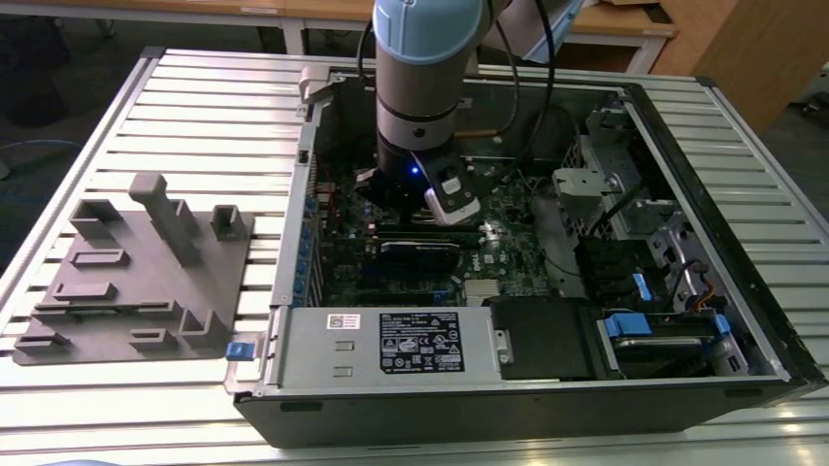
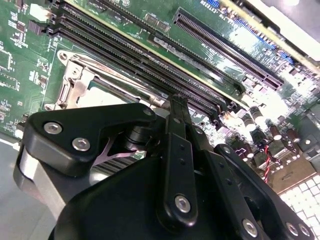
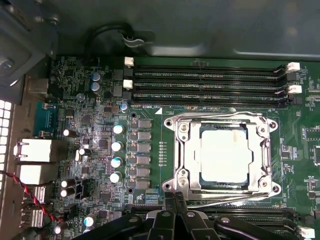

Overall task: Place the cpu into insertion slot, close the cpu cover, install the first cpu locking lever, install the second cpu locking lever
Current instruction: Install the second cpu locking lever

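in the exterior view, going from that view's left, a grey fixture block (image 1: 136, 267) lies on the slatted table (image 1: 220, 107), and beside it stands the open computer case (image 1: 518, 388). the arm (image 1: 421, 68) reaches down into the middle of the case, over the green circuit board (image 1: 499, 272).

in the first wrist view the capacitors (image 3: 116, 145) come first, then the insertion slot (image 3: 223, 155) with the cpu (image 3: 223, 152) already lying flat inside it. the cpu cover (image 3: 182, 150) is down around the chip, so its silver face shows through the cut-out. whether the locking levers are hooked i cannot tell.

the gripper (image 3: 172, 197) sits just beside the near edge of the cover, its fingers pressed together into one narrow tip, holding nothing.

i judge the chip light, stiff and fragile (the socket contacts under it even more), so it should not be pushed. the cover is thin springy metal; a lever is a stiff wire, best pressed near its free end with the closed tip.
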`<state>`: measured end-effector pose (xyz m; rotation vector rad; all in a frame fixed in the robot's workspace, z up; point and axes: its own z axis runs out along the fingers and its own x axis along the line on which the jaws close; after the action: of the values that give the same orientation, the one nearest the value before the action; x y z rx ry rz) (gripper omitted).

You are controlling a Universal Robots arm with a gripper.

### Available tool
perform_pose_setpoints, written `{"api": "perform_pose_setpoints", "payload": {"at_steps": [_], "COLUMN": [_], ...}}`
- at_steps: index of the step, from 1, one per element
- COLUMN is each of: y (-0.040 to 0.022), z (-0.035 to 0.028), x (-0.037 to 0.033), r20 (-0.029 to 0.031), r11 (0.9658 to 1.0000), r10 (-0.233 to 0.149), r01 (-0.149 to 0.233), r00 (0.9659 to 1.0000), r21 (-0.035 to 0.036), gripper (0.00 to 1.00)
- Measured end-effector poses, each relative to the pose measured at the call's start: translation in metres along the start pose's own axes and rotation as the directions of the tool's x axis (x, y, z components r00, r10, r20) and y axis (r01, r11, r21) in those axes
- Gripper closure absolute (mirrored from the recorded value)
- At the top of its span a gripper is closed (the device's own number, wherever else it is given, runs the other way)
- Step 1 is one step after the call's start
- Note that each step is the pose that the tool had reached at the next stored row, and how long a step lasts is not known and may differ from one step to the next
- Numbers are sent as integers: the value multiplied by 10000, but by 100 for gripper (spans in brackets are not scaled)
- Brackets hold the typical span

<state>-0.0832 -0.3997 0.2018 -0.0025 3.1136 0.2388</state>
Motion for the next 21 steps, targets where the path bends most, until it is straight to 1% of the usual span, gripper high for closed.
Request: {"api": "perform_pose_setpoints", "payload": {"at_steps": [1, 3, 4, 5, 10, 12, 16, 21], "y": [-3, -13, -18, -23, -55, -61, -67, -72], "z": [0, 0, 0, 0, 9, 17, 25, 45], "x": [-1, -1, 0, 0, 0, 3, 5, 20], "r20": [0, 1, 2, 1, 5, 9, 14, 24], "r11": [10000, 9994, 9990, 9988, 9988, 9986, 9975, 9963], "r10": [-2, 5, 7, 8, 15, 18, 20, 22], "r01": [2, -5, -7, -8, -15, -18, -19, -20], "r00": [10000, 10000, 10000, 10000, 10000, 10000, 10000, 10000], "r21": [-45, -344, -443, -480, -487, -520, -706, -853], "gripper": [89, 89, 89, 89, 89, 89, 89, 89]}}
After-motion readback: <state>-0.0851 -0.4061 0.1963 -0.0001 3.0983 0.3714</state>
